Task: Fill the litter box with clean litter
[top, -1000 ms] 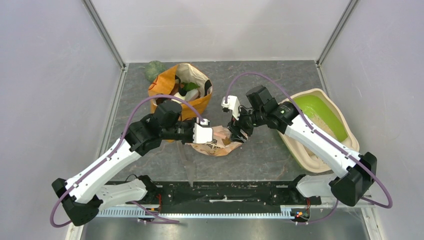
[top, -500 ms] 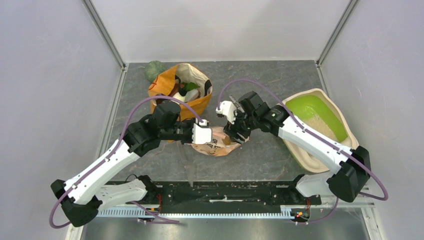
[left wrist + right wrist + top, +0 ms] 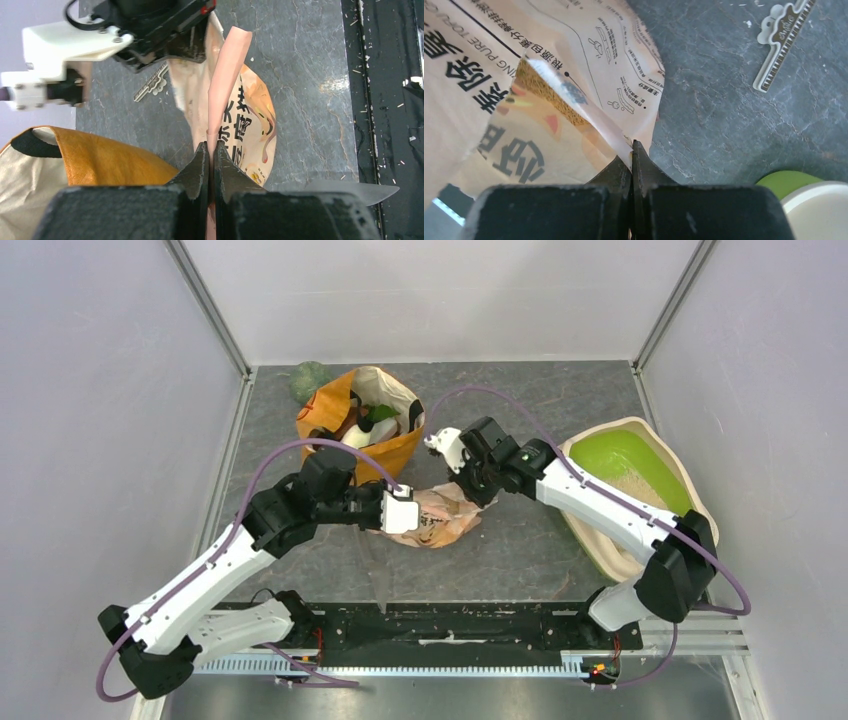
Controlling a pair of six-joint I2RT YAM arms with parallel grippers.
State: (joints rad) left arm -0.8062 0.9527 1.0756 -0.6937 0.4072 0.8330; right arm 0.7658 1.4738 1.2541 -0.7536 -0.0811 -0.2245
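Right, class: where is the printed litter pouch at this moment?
Top view, mid-table: the pouch is pinched by left fingers and right fingers, below the orange bag, left of the litter box.

overhead view looks down from behind; both wrist views sit close, sharing the printed bag (image 3: 247, 127).

Film-type litter pouch (image 3: 441, 518), thin, creased, slight sheen. Stone-look tabletop (image 3: 540, 550), matt, scratched. Smooth plastic litter box (image 3: 620, 452), approx. semi-gloss. Orange bag (image 3: 395, 452) w/ woven-looking txtr, matt outside.
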